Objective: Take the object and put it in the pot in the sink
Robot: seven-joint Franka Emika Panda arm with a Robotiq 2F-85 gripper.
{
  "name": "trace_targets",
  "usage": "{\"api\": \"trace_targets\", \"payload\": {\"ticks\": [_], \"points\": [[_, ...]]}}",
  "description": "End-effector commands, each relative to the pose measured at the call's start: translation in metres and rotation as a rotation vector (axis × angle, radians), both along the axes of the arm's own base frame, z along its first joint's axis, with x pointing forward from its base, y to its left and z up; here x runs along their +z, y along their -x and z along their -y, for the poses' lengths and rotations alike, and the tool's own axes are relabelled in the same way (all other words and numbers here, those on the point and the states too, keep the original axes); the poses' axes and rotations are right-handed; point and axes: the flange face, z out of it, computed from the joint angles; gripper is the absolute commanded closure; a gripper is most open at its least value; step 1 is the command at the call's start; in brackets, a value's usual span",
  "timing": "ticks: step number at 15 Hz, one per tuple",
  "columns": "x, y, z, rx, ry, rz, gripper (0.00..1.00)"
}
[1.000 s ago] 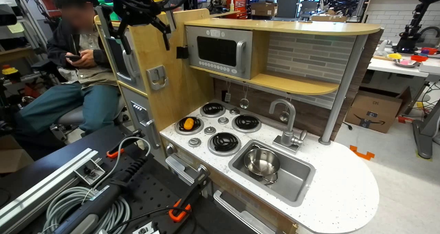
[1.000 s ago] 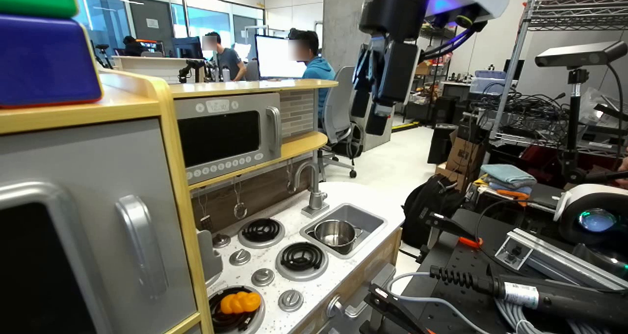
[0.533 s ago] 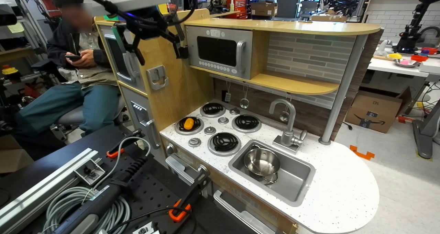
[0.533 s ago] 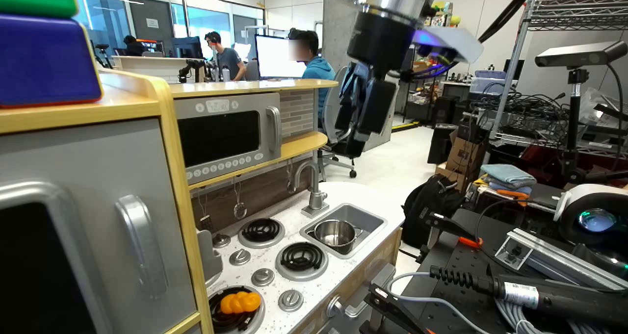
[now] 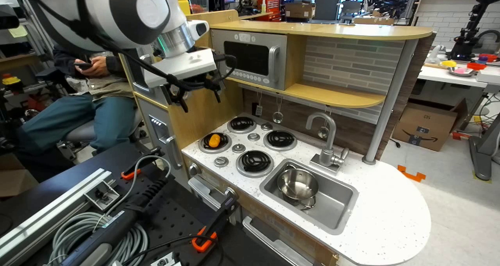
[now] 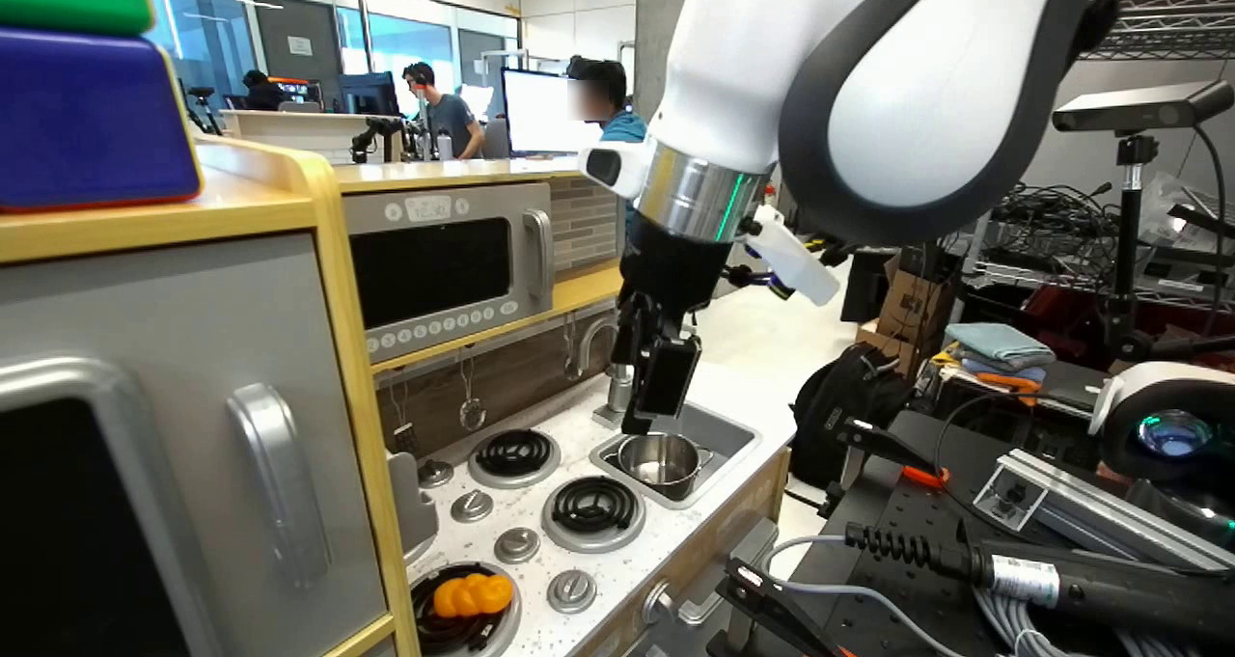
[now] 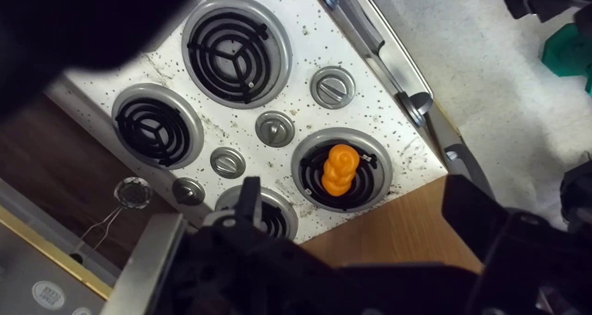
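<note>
A knobbly orange object (image 5: 214, 140) lies on the black coil of a front burner; it also shows in an exterior view (image 6: 473, 595) and in the wrist view (image 7: 341, 169). A shiny metal pot (image 5: 297, 183) stands upright in the grey sink (image 5: 338, 209); pot (image 6: 659, 459) and sink (image 6: 728, 435) show in an exterior view too, but not in the wrist view. My gripper (image 5: 202, 104) is high above the stove, apart from the object. In the wrist view my gripper (image 7: 351, 181) has its fingers wide apart with nothing between them.
A wooden side panel (image 5: 199, 90) rises beside the burner. A microwave (image 5: 250, 59) and a shelf (image 5: 336, 94) overhang the counter's back. A faucet (image 5: 328, 137) stands behind the sink. Clamps and a cable coil (image 5: 97, 234) lie on the black table. A person (image 5: 97, 86) sits beyond the panel.
My gripper has come down and moved forward over the stove, and more of the arm is in view. The orange object and the pot have not moved.
</note>
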Motion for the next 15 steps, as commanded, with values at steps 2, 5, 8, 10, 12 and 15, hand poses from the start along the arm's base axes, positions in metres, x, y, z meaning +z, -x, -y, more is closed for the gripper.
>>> {"api": "trace_targets", "payload": {"ticks": [2, 5, 8, 10, 12, 15], "points": [[-0.015, -0.017, 0.004, -0.031, 0.009, -0.010, 0.00], [-0.023, -0.028, 0.000, -0.037, 0.010, -0.012, 0.00], [-0.025, -0.031, 0.002, -0.022, 0.015, -0.006, 0.00], [-0.039, -0.041, -0.008, -0.088, -0.034, -0.027, 0.00], [-0.060, -0.048, -0.024, -0.164, -0.113, -0.089, 0.00], [-0.097, -0.069, -0.042, -0.281, -0.215, -0.154, 0.00]]}}
